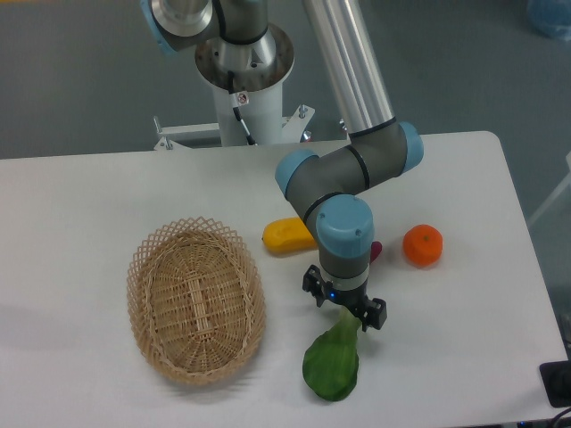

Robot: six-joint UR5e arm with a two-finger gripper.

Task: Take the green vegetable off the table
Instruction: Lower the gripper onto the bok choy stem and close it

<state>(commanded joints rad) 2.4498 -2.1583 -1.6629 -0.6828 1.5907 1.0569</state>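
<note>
Poised low over the table, the gripper pointed straight down at the pale stalk end of the vegetable, its two dark fingers set apart on either side of the stalk tip. Whether they were pressing the stalk or merely bracketing it could not be told from this angle; the jaws appeared spread rather than clenched, and the vegetable lay flat on the white surface.

The vegetable rested near the front edge of the table, toward 5 o'clock from the tabletop's centre, its broad dark green leaf pointing to 6 o'clock and its whitish stalk rising toward 12 o'clock, where it disappeared under the gripper. A blue light glowed on the gripper body just above the fingers.

At 9 o'clock from the gripper sat an oval wicker basket, well apart from the vegetable. At 11 o'clock from the gripper, just beside the arm's blue-capped wrist, lay a yellow mango, partly hidden by the arm. An orange sat at 2 o'clock from the gripper, near the table's right side. Between the wrist and the orange a small sliver of a dark reddish-purple item showed, mostly hidden behind the arm.

The arm's silver upper tube slanted down from the top of the frame to a grey elbow, behind which stood the robot's white base column at 12 o'clock.
</note>
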